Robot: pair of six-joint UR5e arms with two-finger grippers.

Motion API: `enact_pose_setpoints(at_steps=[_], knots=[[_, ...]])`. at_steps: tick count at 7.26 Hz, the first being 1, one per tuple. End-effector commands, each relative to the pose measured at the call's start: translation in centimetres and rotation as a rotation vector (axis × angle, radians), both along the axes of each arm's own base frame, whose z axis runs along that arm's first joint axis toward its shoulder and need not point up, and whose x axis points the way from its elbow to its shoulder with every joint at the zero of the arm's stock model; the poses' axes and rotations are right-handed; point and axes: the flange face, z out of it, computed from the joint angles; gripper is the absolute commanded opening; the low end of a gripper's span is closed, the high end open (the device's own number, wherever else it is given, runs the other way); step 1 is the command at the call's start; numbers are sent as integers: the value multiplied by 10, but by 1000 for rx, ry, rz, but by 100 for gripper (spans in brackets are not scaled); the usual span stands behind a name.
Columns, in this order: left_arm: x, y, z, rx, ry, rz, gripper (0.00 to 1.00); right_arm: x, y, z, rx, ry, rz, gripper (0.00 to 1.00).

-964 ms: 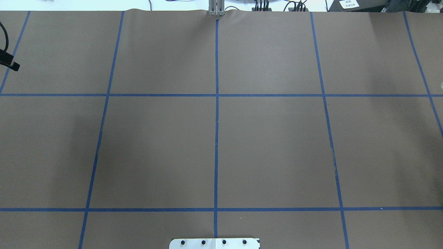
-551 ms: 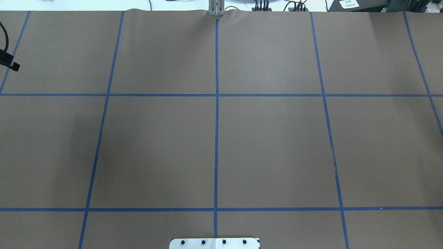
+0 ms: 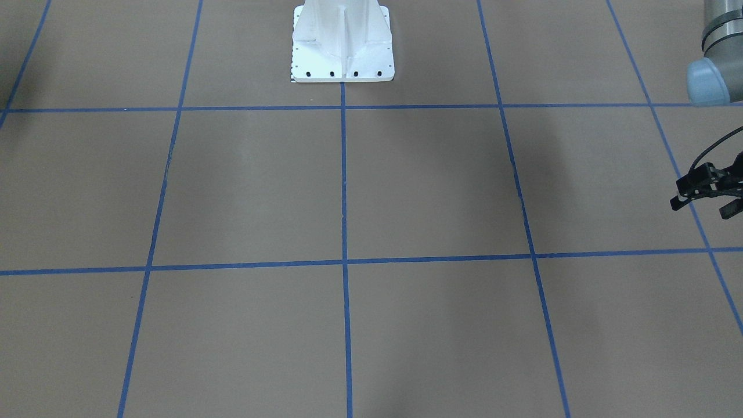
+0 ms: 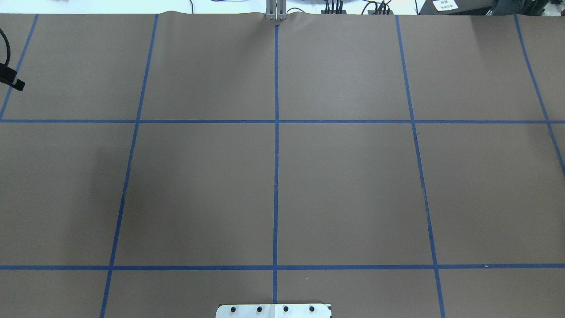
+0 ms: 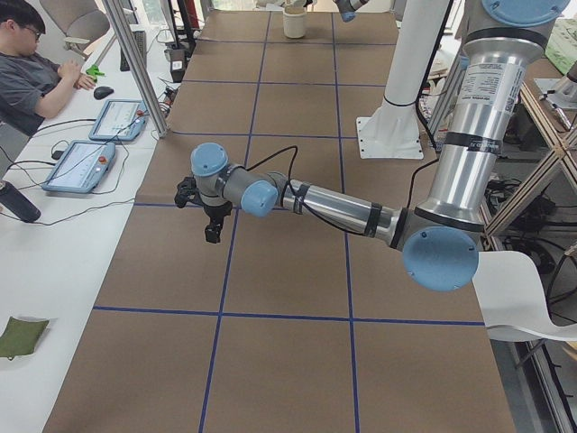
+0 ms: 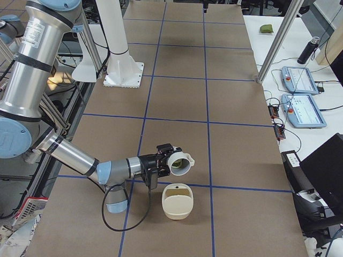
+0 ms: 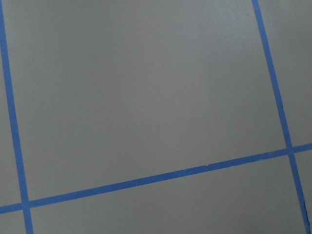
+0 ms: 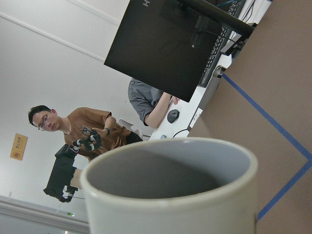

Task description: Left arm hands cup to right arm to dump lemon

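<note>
While aloft, cup [image 6: 181,162] sideways, mouth rightward.

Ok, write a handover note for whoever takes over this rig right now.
Left gripper: open, empty, parked at the left side.
Right gripper: white cup at its tip, in the air, tipped sideways near a cream basket; jaws gripping the cup.
Done: cup picked up.
Left: the dump; a yellow-green shape in the cup may be the lemon, unconfirmed.
</note>
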Motion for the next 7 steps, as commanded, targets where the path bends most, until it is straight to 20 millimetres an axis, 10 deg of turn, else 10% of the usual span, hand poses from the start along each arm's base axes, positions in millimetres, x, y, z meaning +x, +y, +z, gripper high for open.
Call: enact_pose_setpoints(at_steps=[1,7], knots=[[0,4,1,0,0,2,100,6,3,1,-77,-197,3,37],[-1,4,-3,8,2,0,100,27,16,9,-184,-670,66,39]])
